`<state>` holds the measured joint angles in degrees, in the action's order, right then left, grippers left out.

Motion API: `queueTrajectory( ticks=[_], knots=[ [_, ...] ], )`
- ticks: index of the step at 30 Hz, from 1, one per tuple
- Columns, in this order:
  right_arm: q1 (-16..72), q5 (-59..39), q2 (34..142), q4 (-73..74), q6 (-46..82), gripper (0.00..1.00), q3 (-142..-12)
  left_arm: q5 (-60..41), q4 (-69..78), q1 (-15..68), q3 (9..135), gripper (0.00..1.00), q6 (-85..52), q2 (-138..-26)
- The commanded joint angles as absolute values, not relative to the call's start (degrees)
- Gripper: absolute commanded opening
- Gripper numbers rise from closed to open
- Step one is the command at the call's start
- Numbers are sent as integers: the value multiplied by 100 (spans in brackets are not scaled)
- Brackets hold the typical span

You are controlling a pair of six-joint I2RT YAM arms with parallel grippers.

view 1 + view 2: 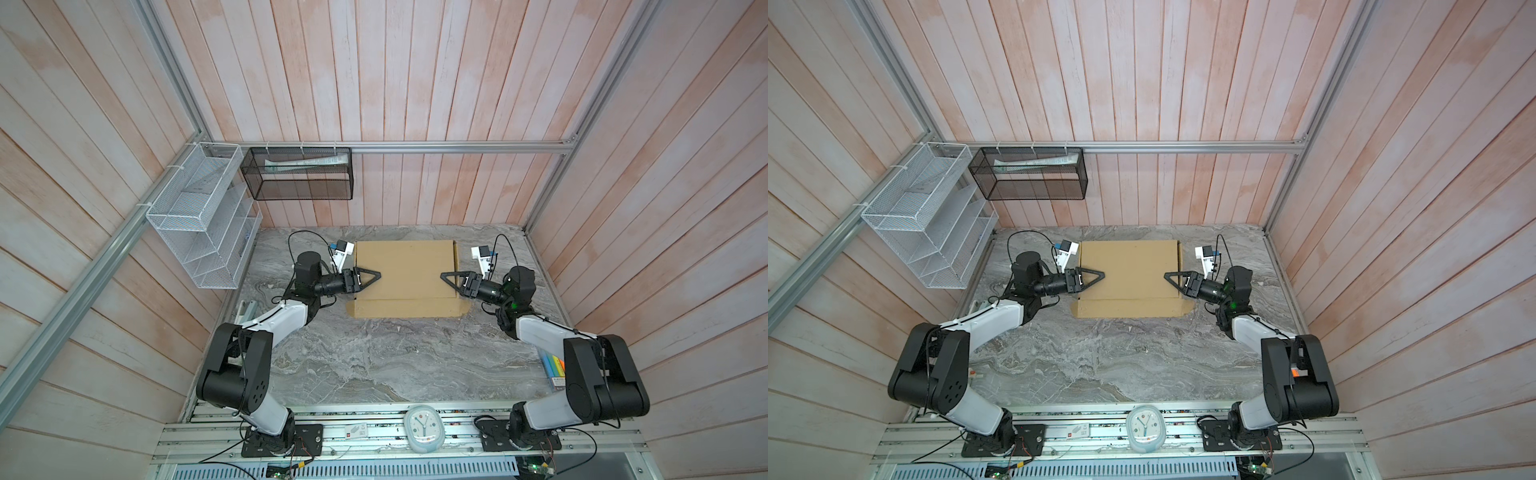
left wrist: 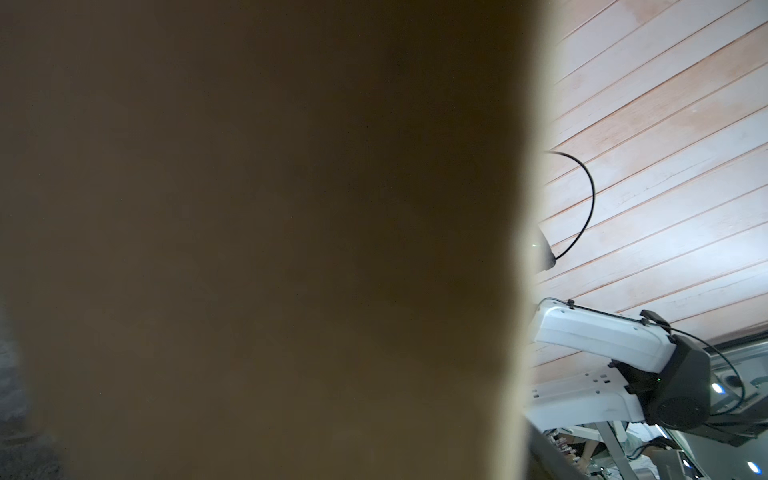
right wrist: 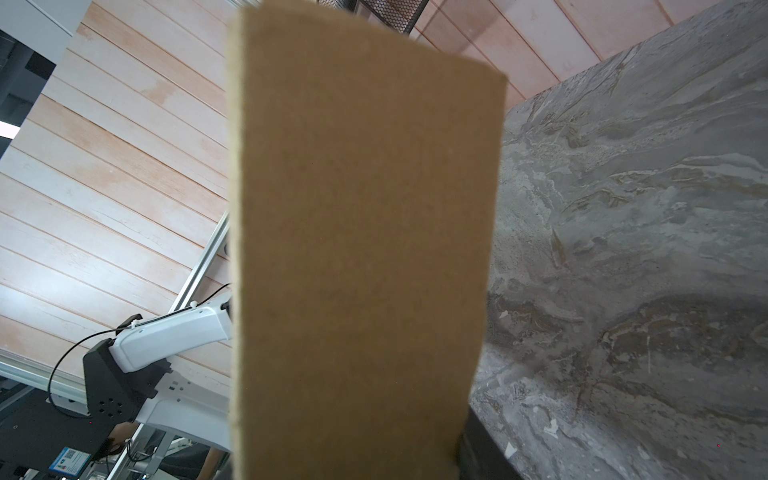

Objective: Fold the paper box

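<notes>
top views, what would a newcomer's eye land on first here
The brown paper box stands out at the far middle of the grey marble table, with the left gripper and right gripper reaching over it from opposite sides. Next, the white wire rack hanging on the left and the black mesh basket at the back.

- Left wrist view: blurred cardboard of the paper box [image 2: 266, 232] fills most of the picture, hiding the left claw [image 1: 376, 275].
- Right wrist view: a flap [image 3: 361, 249] runs off the lower edge and covers the right claw [image 1: 445, 276].
- Both top views: only one finger of each claw shows over the box; any grip cannot be told.
- A coloured pack [image 1: 552, 368] on the desk [image 1: 374, 365] is half hidden behind the right arm [image 1: 540, 332].
</notes>
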<state>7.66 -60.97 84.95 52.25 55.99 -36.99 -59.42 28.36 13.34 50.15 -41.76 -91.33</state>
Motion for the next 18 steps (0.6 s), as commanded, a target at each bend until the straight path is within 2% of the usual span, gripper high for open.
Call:
queueTrajectory(
  ticks=[1, 7, 18],
  knots=[
    [1046, -6084, 8626, 5379, 5598, 46, -3867, -6214, 3174, 1556, 5229, 74, -4229, -9185],
    [1063, -6049, 8730, 5379, 5607, 46, -3948, -6232, 3214, 1556, 5234, 68, -4269, -9226],
    [1096, -6053, 8870, 5427, 5634, 49, -4008, -6248, 3481, 1556, 5203, 67, -4499, -9246]
  ],
)
